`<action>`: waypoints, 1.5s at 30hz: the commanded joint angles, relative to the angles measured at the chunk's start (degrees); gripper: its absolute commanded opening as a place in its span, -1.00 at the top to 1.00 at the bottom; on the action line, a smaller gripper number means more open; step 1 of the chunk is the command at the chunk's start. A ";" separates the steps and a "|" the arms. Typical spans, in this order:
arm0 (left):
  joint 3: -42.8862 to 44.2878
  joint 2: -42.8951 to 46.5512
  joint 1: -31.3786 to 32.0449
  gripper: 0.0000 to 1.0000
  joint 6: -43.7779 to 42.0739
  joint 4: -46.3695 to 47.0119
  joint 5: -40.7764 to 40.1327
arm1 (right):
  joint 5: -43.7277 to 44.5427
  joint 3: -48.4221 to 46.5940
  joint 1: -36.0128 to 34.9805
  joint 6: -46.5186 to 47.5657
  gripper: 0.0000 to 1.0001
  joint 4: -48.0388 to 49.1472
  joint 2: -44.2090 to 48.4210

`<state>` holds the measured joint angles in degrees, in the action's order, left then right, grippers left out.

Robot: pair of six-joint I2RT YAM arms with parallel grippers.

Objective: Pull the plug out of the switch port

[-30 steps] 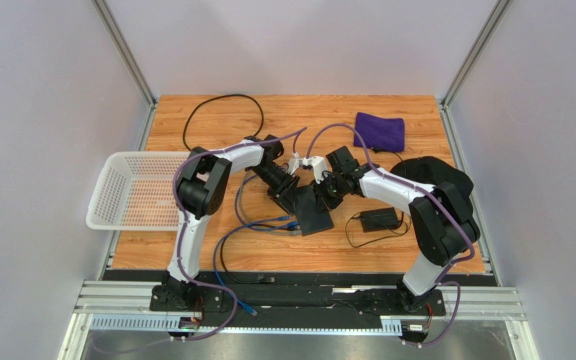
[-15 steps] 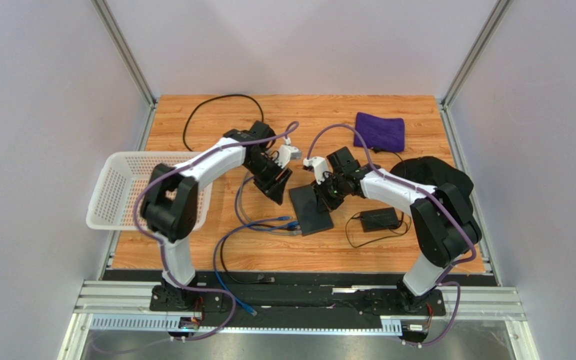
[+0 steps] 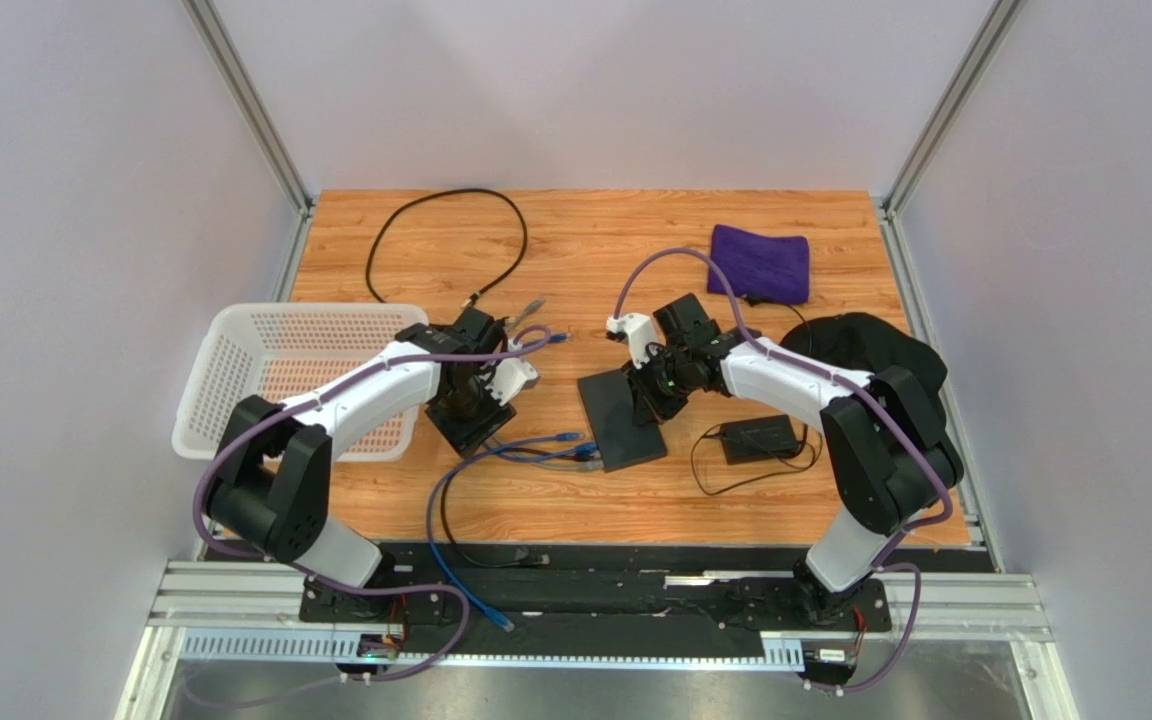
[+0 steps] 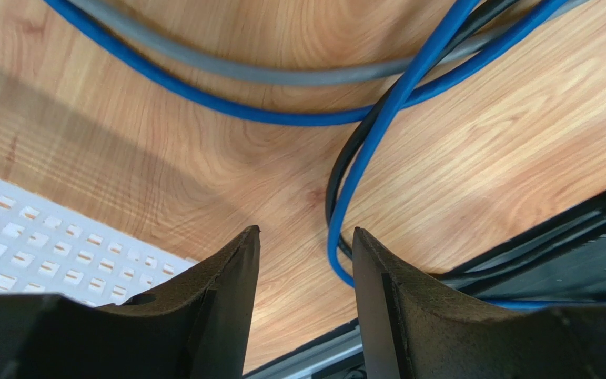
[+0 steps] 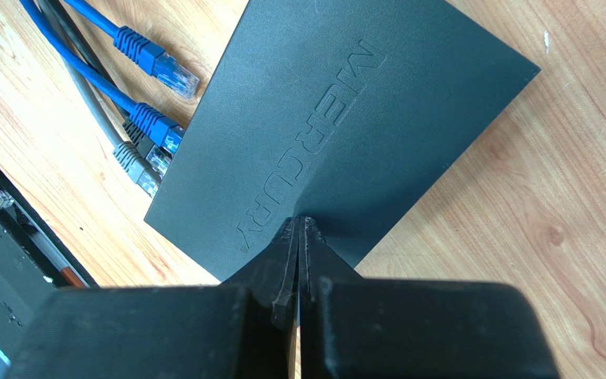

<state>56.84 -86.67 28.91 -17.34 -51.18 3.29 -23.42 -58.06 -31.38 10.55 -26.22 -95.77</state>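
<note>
The switch (image 3: 621, 422) is a flat black box lying mid-table; in the right wrist view (image 5: 346, 118) it bears raised "MERCURY" lettering. My right gripper (image 3: 645, 387) is shut, its tips (image 5: 301, 223) pressing on the switch's top. Along the switch's left edge, a blue plug (image 5: 160, 133), a black one and a grey plug (image 5: 139, 170) sit against the sockets. Another blue plug (image 5: 164, 73) lies loose, a little off the edge. My left gripper (image 3: 465, 420) is open and empty (image 4: 304, 230), over blue and black cables (image 4: 377, 134) on the wood, left of the switch.
A white basket (image 3: 274, 375) stands at the left edge, close to my left gripper, and shows in the left wrist view (image 4: 37, 253). A purple cloth (image 3: 760, 263) lies at the back right. A small power brick (image 3: 760, 438) lies right of the switch. A black cable loop (image 3: 447, 225) lies at the back.
My left gripper has drawn away from the switch, leftward and nearer, toward the basket. One blue plug now lies off the switch's edge. The right gripper has stayed on the switch.
</note>
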 commanded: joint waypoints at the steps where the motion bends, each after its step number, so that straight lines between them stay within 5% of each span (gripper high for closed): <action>1: -2.69 3.61 -0.43 -0.10 -3.48 1.51 -3.11 | 1.89 0.50 -0.35 0.35 0.99 -0.15 0.14; 23: 0.73 -6.22 0.01 0.27 -3.40 1.34 4.27 | 2.15 -1.18 -1.06 0.88 1.00 -0.41 -2.14; 32: 0.64 -3.94 0.10 0.32 -3.93 0.11 5.85 | 2.06 -1.00 -0.97 0.70 1.00 -0.24 -2.14; 45: -0.77 -5.26 0.10 0.79 -4.98 0.47 5.76 | 1.89 -1.44 -0.97 0.70 1.00 -0.33 -2.76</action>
<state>55.99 -93.01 28.80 -20.60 -50.33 7.64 -23.05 -59.11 -32.08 10.55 -26.06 -96.77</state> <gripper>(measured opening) 0.152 0.006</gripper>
